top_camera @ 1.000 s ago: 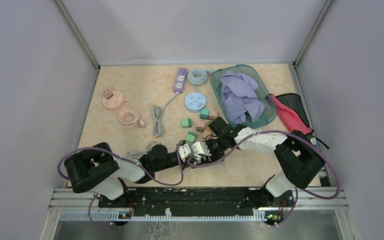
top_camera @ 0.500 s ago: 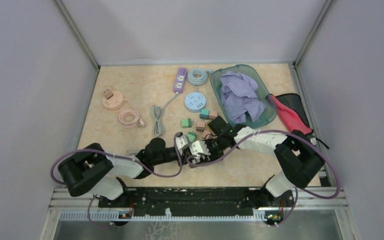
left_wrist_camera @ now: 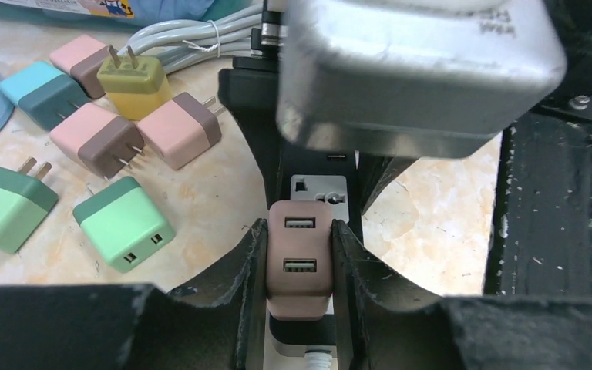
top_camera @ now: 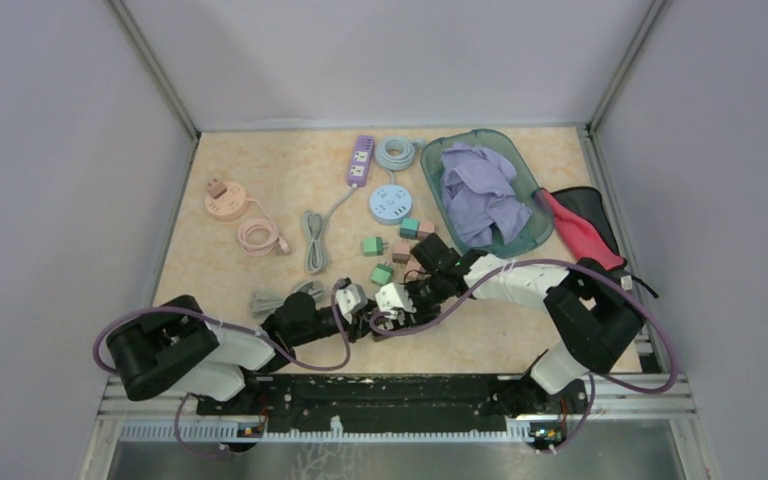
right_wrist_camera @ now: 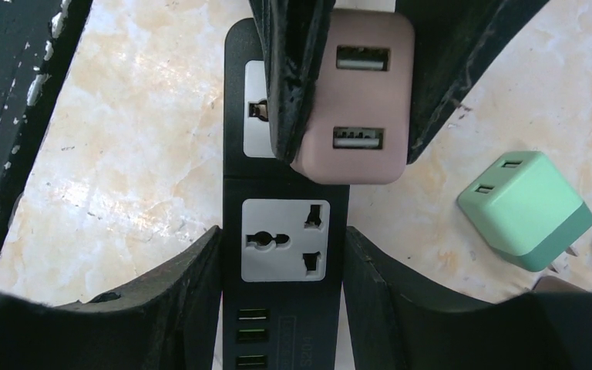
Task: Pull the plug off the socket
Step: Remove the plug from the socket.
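A dusty-pink USB plug (left_wrist_camera: 300, 266) sits between my left gripper's (left_wrist_camera: 299, 227) fingers, which are shut on its sides. It hangs over a black power strip (right_wrist_camera: 285, 339) with white sockets. The plug (right_wrist_camera: 362, 108) looks raised and shifted off the strip's socket; its prongs are hidden. My right gripper (right_wrist_camera: 281, 231) is shut on the strip's two sides, just past an empty socket. In the top view the two grippers meet at the near middle of the table, left (top_camera: 350, 300) and right (top_camera: 397, 297).
Loose green (top_camera: 381, 273), teal (top_camera: 409, 228) and pink (top_camera: 401, 251) plugs lie just behind the grippers. Farther back are a purple strip (top_camera: 360, 160), a blue round socket (top_camera: 391, 205), a pink round socket (top_camera: 224, 200), a grey cable (top_camera: 312, 240) and a green basket (top_camera: 530, 235) of cloth.
My left arm has shifted only slightly to the left with the plug, staying close to the right gripper. The right gripper has stayed on the strip.
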### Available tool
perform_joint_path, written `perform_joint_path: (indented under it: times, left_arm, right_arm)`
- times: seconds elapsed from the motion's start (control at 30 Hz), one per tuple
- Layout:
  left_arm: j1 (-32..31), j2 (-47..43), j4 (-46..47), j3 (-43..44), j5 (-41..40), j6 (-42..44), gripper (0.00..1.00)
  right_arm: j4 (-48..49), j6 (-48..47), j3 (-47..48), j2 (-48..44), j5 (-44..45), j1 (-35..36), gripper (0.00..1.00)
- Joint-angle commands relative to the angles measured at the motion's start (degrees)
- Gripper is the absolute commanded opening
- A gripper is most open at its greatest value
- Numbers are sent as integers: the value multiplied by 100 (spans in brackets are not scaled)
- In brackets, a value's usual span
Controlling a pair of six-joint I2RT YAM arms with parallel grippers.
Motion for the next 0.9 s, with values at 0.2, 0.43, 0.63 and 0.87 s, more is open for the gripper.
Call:
perform_joint_path:
  times: [0.2,0.43,0.63,0.87]
  left_arm:
    - [-660,57,-969,909,-981,810,1]
    - [-399,-44,-702,1019,-682,-202,1]
    - [82,-233,107,649,-414,-1132,1]
    - [48,-480,8,432,-503,-414,1]
  right_arm:
    - [-228,96,149,100,443,-60,0]
    - [-224,88,150,100,452,-64,0]
    - [-229,86,150,105,452,-63,0]
    - [-234,93,153,107,474,-61,0]
